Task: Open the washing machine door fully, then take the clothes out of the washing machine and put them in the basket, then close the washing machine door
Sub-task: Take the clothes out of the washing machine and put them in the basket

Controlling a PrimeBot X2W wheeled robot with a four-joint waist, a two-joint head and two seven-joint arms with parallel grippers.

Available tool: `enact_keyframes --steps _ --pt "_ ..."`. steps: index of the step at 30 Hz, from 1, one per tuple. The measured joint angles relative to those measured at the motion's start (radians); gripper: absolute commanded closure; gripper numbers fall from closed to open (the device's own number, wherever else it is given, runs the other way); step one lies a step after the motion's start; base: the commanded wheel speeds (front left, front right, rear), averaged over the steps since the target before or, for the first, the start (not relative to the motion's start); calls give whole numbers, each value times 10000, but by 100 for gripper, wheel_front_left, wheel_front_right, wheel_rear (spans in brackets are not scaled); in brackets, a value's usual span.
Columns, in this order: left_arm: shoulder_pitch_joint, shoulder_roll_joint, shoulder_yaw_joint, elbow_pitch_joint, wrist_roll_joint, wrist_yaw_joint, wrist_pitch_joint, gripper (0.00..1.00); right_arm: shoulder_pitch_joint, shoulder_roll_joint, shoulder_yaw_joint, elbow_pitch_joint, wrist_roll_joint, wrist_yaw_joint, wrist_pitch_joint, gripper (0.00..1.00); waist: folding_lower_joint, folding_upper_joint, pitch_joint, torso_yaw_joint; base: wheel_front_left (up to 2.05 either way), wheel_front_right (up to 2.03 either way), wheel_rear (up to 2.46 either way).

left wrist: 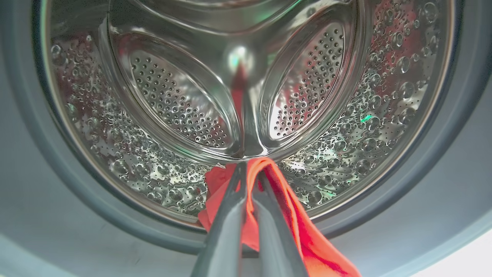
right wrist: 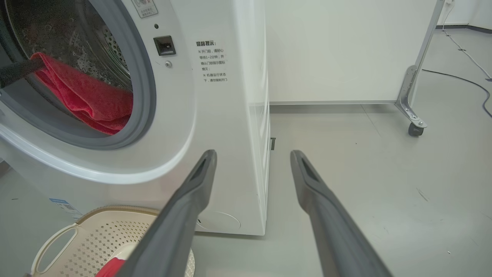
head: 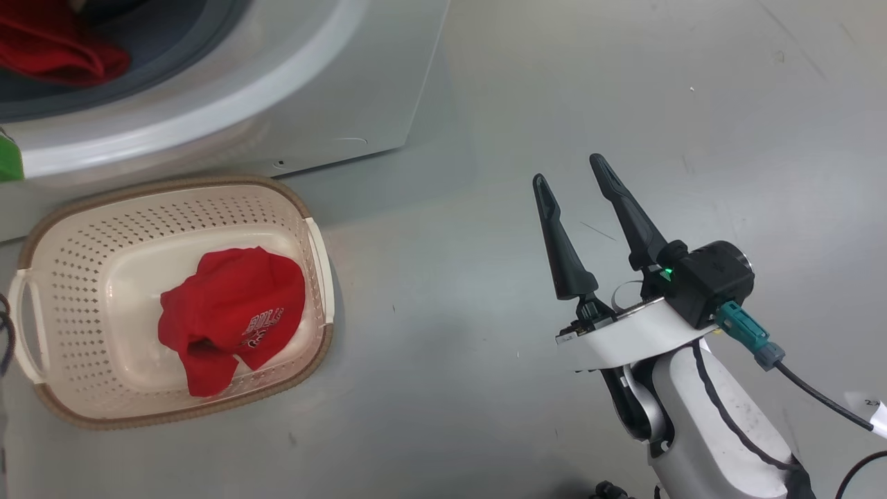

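Left wrist view: my left gripper [left wrist: 249, 171] pinched shut on red garment [left wrist: 296, 223] at drum [left wrist: 173, 96] lip, cloth trailing over grey gasket [left wrist: 96, 207]. Low grip, so I judge pull-out comes next. Head view: right gripper [head: 568, 170] spread wide, empty, parked over floor [head: 450, 346], out of basket's [head: 173, 186] way. One jersey [head: 235, 312] lies in basket; basket sits just beside washing machine [head: 346, 104] front, for short carry.
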Motion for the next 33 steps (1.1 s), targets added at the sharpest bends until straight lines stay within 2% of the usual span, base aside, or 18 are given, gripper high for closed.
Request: enact_keyframes --steps 7,17,33 --pt "1476 -694 58 -232 29 303 -1012 100 462 -50 -222 205 -196 -2 -2 0 0 0 -840 285 0 0 0" --pt "3354 -1430 -127 -652 27 569 -1925 100 1081 -201 -558 445 -293 -2 -2 0 0 1 -2055 675 0 0 0" --pt "5538 -1626 -518 -1931 215 577 -2046 100 2387 -453 -857 619 -370 -46 0 0 -1 0 -3922 1128 0 0 0"
